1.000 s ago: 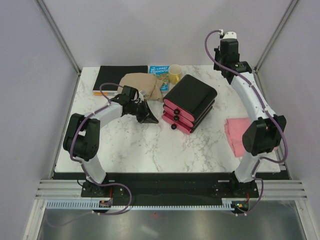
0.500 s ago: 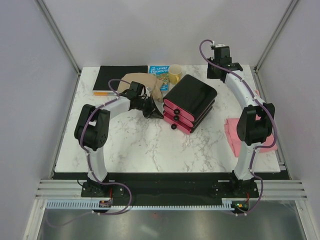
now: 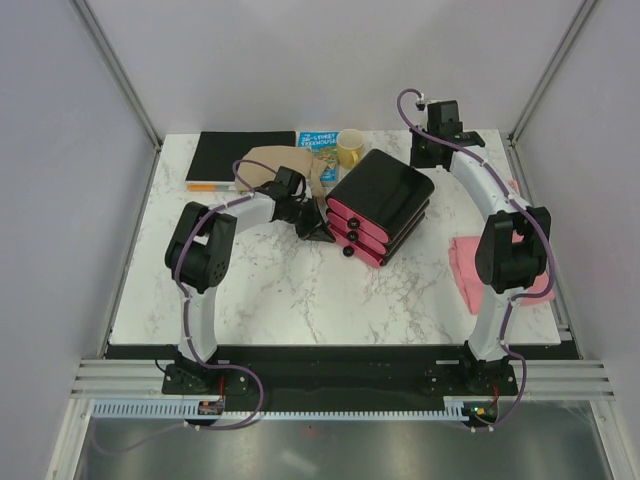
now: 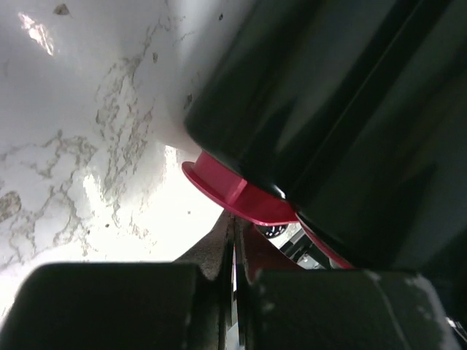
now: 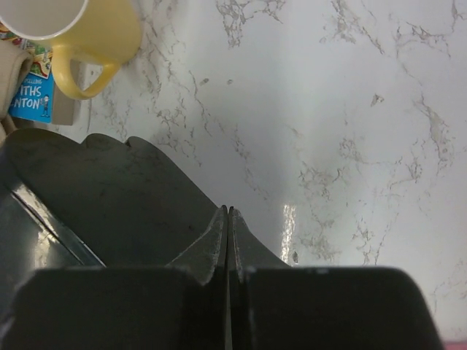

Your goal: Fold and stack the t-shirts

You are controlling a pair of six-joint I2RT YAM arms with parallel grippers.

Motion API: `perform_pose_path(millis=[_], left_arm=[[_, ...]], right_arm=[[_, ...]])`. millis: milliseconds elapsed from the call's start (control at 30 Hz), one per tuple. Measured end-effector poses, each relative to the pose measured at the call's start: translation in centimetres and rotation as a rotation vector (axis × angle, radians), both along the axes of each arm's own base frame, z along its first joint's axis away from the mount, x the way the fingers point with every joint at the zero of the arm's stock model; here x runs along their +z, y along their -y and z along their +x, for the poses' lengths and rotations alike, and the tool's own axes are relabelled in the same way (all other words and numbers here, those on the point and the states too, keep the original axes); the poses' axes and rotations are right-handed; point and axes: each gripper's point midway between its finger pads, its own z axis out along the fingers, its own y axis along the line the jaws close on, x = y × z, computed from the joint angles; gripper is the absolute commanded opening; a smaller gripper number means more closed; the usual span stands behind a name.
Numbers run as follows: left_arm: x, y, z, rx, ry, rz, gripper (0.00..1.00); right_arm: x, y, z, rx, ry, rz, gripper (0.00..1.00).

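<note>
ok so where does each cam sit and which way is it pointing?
Top external: above and behind the bases, looking down on the marble table; left arm and right arm show whole.
Left wrist: on that wrist, facing past the left fingers, shut, at the drawer box close up.
Right wrist: looking down past the right fingers, shut, at the yellow mug and marble.
Shared: top and left wrist see the drawer box; top and right wrist the mug.

White marble table point(image 3: 280, 290) bears a black book point(image 3: 240, 155), tan shirt point(image 3: 285, 158), blue book point(image 3: 316, 142) and yellow mug point(image 3: 350, 149) along the back, a drawer box point(image 3: 382, 200) at centre, and a pink shirt point(image 3: 467, 270) at right.
</note>
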Motion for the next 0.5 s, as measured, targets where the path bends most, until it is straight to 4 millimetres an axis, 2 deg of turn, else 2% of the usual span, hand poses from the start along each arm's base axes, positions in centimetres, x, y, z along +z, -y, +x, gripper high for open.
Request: perform_pose_path(millis=[300,500], left_arm=[[-0.7,0.3,0.2,0.005,0.004,0.026,0.02],[-0.6,0.5,0.6,0.01,0.019,0.036,0.02]], right_arm=[[0.5,-1.3,-0.1,0.053,0.008,0.047,0.0],[0.9,-3.1,-0.6,0.1,0.018,0.059,0.0]])
